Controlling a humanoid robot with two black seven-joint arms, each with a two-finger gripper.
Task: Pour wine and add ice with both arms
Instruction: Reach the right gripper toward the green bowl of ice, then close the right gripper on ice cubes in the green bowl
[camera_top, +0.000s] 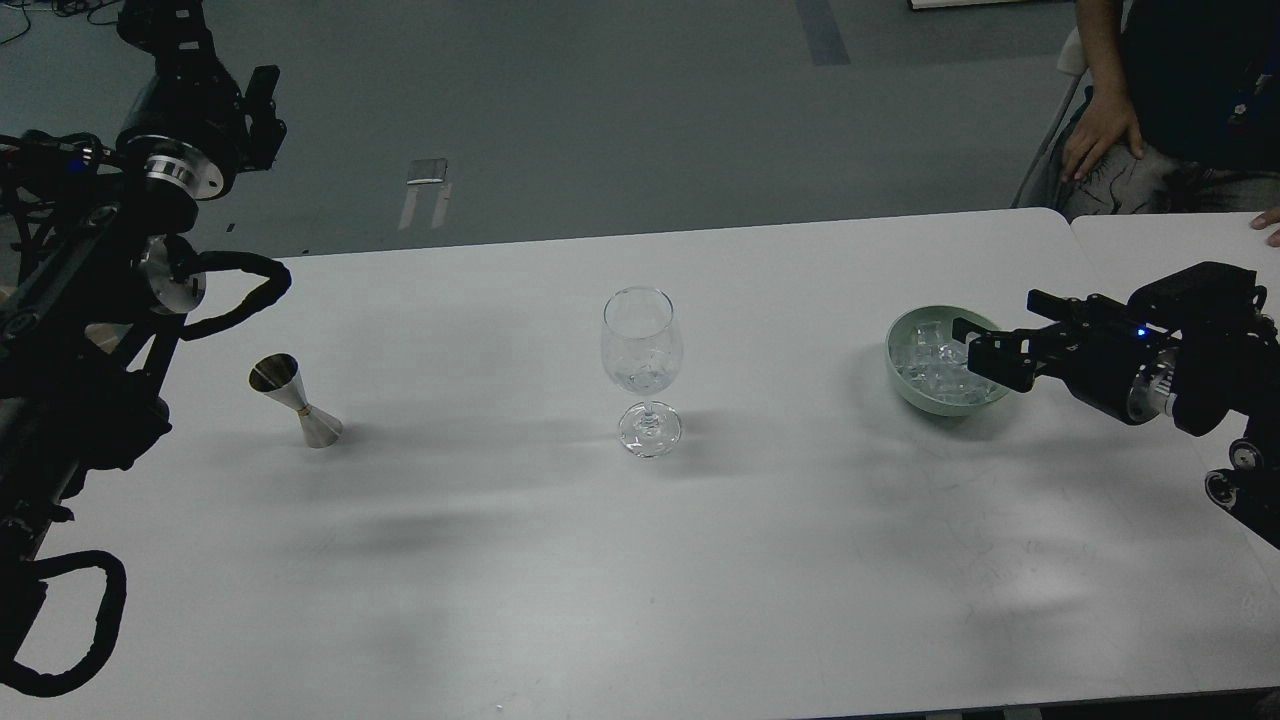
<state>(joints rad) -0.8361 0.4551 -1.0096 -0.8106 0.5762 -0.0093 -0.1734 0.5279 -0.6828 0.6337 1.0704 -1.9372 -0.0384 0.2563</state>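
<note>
Centrally on the white table stands the wine glass, upright, with a little clear wine low in its bowl. Left of the glass, well apart, a steel jigger stands on its narrower end. Right of the glass, a green bowl holds the ice. The right gripper hangs over the bowl's right rim, its 2 fingers spread apart and holding nothing. Far left of the glass, the left gripper is raised off the table; its fingers cannot be told apart.
</note>
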